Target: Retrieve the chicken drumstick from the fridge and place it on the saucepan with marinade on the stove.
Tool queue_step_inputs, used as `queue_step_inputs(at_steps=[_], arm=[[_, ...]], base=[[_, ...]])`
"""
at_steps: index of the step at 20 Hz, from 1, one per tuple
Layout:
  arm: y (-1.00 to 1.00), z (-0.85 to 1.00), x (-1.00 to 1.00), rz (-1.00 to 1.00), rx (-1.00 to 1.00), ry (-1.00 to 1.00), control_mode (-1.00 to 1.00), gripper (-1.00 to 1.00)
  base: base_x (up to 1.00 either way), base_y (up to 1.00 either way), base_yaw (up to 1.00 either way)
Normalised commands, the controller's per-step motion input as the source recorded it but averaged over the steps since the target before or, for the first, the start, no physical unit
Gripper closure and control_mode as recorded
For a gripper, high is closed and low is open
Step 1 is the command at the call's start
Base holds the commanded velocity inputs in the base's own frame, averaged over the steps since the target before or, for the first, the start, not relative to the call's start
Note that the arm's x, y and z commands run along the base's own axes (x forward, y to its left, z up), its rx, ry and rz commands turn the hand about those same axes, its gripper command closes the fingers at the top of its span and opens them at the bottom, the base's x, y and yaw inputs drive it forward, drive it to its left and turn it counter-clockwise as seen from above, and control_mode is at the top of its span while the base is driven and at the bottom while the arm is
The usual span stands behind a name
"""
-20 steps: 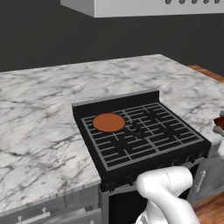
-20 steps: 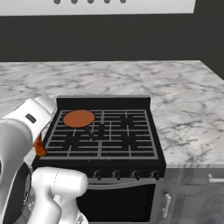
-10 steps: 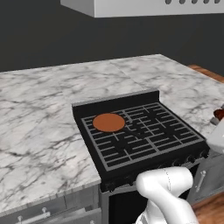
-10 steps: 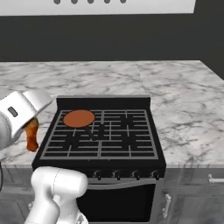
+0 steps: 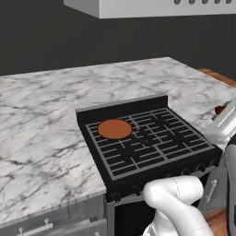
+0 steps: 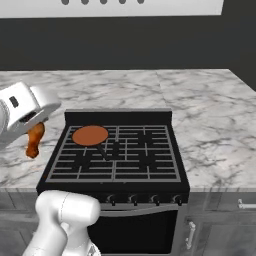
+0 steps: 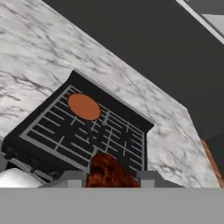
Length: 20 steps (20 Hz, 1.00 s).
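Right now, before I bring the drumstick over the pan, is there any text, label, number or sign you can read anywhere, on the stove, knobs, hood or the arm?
None: no readable text anywhere.
Stove: no brand or numbers.
Knobs: plain, no markings to make out.
Hood: dark round dots, no lettering.
Pincer, shut on the drumstick: a small dark patch on the white hand housing above it, too small to read.

Two base views flanking the stove [image 5: 147, 143]; hand view above it.
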Motion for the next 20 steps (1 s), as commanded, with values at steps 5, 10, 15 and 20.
queue_step_inputs(at_steps=[5,10,15,20], arm=[[0.28,-0.06,0.23,-0.18,0.00,0.11,-1.00,1.00],[0.28,-0.26,0.00,-0.19,0.00,-0.05,-1.00,1.00],[0.19,-0.25,0.05,-0.18,0.04,-0.09,-1.00,1.00],[0.03,-0.14,0.17,-0.16,0.18,0.00,-1.00,1.00]], base=[[0.00,0.00,0.00],[0.00,0.00,0.00],[0.00,0.00,0.00],[0.00,0.00,0.00]])
